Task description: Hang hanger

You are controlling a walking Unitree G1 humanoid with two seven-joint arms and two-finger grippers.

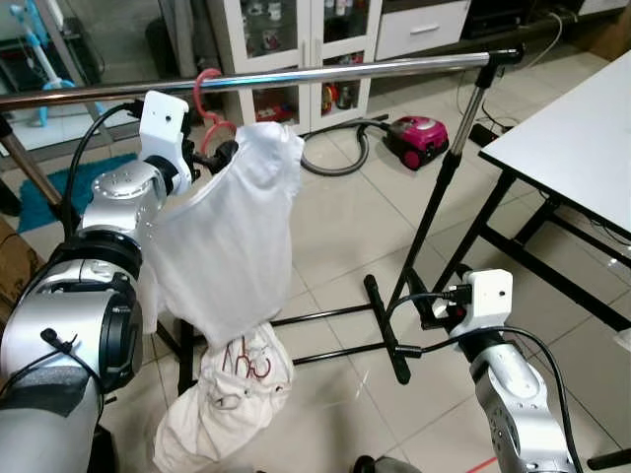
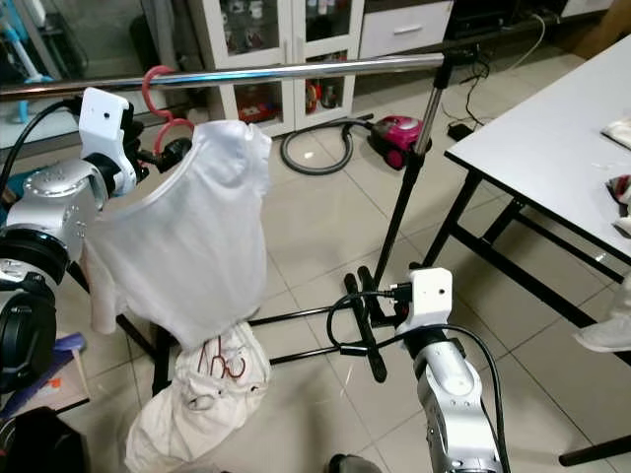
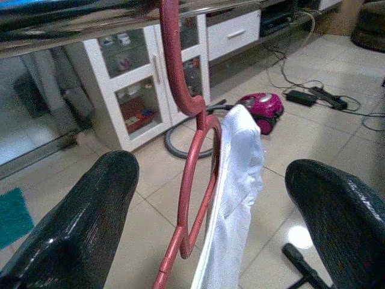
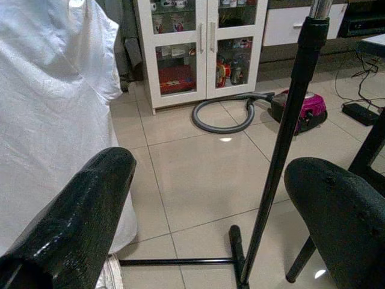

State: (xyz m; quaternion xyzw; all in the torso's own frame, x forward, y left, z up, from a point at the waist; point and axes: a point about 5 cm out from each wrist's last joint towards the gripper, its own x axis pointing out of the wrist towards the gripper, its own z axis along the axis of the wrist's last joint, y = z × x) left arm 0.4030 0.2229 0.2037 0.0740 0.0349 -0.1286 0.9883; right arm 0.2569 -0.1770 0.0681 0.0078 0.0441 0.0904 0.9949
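A red hanger (image 1: 203, 97) carries a white shirt (image 1: 232, 246), and its hook curls over the chrome rail (image 1: 345, 71) of the clothes rack. My left gripper (image 1: 215, 156) is raised beside the hanger's neck, open. In the left wrist view the red hanger (image 3: 192, 150) and the shirt's shoulder (image 3: 237, 180) stand between the two spread fingers (image 3: 90, 211), touching neither. My right gripper (image 1: 439, 307) is held low near the rack's base, open, with nothing between its fingers (image 4: 78, 217).
The rack's black upright (image 1: 444, 187) and floor bars (image 1: 385, 340) stand just ahead of my right arm. A heap of white laundry (image 1: 232, 394) lies under the shirt. A white table (image 1: 582, 128) is at the right, with a pink vacuum cleaner (image 1: 419, 133) and a white cabinet (image 1: 296, 39) behind.
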